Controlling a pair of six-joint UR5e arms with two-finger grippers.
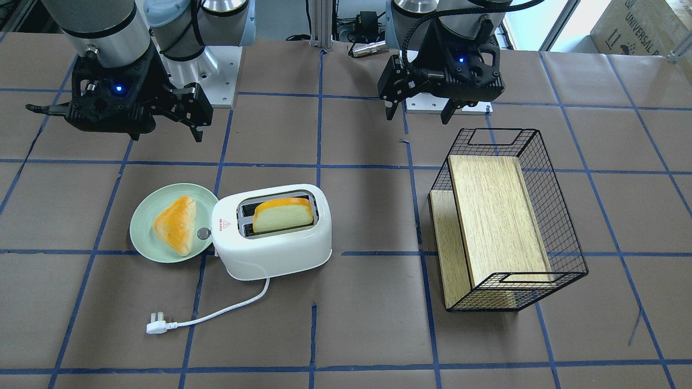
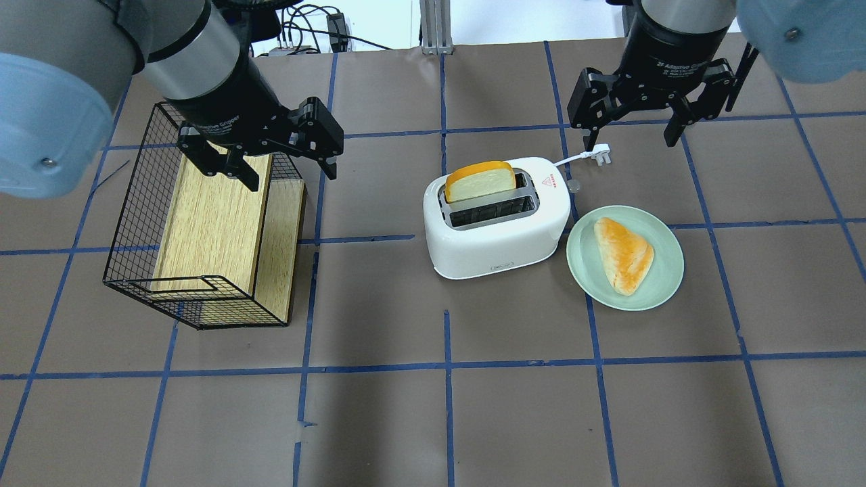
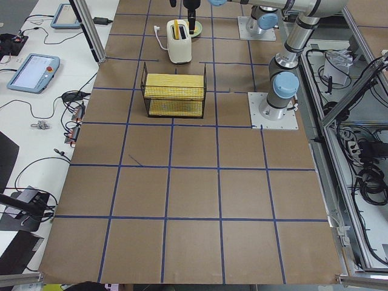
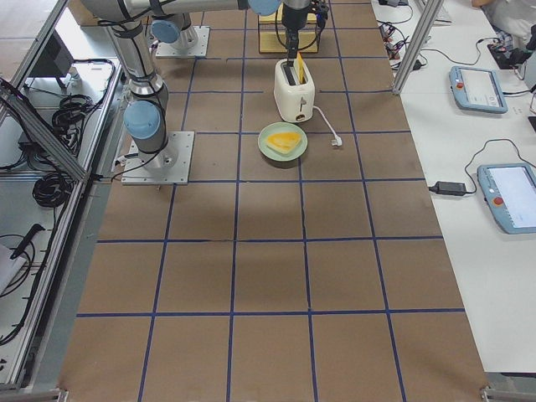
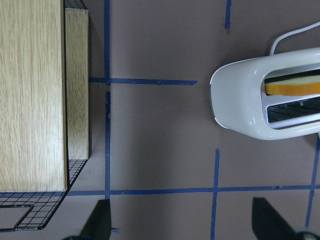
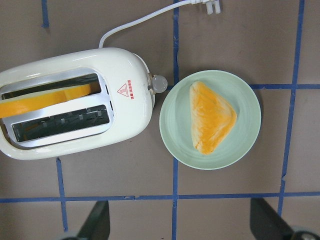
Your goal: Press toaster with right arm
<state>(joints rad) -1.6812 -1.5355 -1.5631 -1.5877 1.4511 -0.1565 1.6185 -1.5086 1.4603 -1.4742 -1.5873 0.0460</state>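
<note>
The glossy white toaster (image 1: 275,248) stands mid-table with a slice of toast (image 1: 284,216) upright in one slot. It also shows in the overhead view (image 2: 497,237) and in the right wrist view (image 6: 127,115), with its silver knob (image 6: 159,83) on the end facing the plate. My right gripper (image 2: 629,138) is open and empty. It hovers high above the table, beyond the toaster's knob end and near the cord's plug (image 2: 601,154), touching nothing. In the front view it (image 1: 165,132) is at upper left. My left gripper (image 2: 292,177) is open and empty over the wire basket's edge.
A pale green plate (image 2: 666,277) holding a triangular bread piece (image 2: 626,253) sits against the toaster's knob end. A black wire basket (image 2: 135,223) with a wooden board inside lies on my left side. The white cord (image 1: 227,310) trails away from the toaster.
</note>
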